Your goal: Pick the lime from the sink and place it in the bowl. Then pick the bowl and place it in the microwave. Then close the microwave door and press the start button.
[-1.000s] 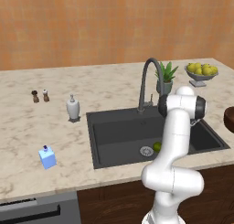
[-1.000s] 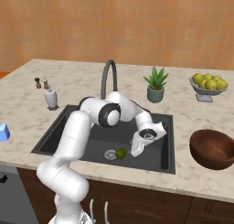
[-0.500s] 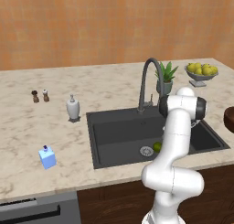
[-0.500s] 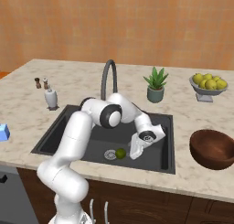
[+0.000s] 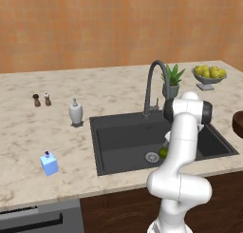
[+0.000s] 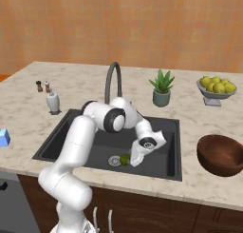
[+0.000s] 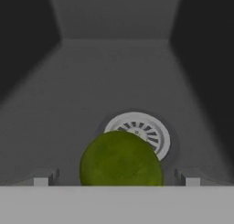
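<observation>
Right down in the sink (image 6: 57, 139), the claw (image 6: 130, 160) hangs low over the basin floor with its jaws spread wide, nothing between them yet. The lime (image 7: 121, 160) sits just ahead of the fingertips (image 7: 41, 180) in the hand view, centred between the two of them, resting on the dark floor and touching or nearly touching the edge of the silver drain (image 7: 139, 130) behind it. From the right base view the lime (image 6: 125, 159) shows as a green spot right beside the claw; from the left base view it peeks out (image 5: 163, 152) from behind the white arm, next to the drain (image 5: 152, 157).

So this looks like the very first step: reaching for the lime. I'd say the next move calls for a little more descent so the fingers straddle the fruit at its widest part, then a close. Being round, it may roll toward the drain if one finger nudges it first.

Further off, on the counter (image 6: 199, 118) to the right of the sink, the bowl (image 6: 220, 154) waits, upright and with nothing in it. Beyond that stands a small potted plant (image 6: 162, 88), and a grey dish of lemons (image 6: 217, 88) near the back wall.
</observation>
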Robot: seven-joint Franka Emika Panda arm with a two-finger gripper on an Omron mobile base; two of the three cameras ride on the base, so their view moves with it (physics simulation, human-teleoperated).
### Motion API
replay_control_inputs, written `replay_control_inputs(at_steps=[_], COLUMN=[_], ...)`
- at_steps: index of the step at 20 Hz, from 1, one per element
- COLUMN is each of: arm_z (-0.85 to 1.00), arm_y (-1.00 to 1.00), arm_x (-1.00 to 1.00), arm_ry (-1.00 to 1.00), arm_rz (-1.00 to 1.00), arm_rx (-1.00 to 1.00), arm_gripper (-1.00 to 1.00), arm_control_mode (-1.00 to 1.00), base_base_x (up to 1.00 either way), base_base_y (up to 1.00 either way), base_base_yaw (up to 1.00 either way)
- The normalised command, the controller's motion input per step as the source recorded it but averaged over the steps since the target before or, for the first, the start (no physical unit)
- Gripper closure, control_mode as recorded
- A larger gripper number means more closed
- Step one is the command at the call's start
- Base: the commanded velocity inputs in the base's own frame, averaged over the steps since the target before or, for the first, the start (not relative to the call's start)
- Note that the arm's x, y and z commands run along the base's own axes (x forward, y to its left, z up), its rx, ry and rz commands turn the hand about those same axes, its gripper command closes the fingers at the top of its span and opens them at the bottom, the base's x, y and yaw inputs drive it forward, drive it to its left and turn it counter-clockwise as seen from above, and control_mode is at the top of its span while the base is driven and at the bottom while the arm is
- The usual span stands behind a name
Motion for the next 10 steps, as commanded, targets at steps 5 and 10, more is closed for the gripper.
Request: replay_control_inputs(at_steps=[5,10], arm_z=[-0.36,-0.27], arm_y=[0.17,0.16], arm_x=[0.00,0.00], arm_ry=[0.00,0.00], arm_rz=[0.00,0.00], arm_rx=[0.01,0.02], arm_gripper=[-1.00,-1.00], arm_control_mode=[-1.00,-1.00], base_base_x=[0.00,0.00], base_base_y=[0.00,0.00], base_base_yaw=[0.00,0.00])
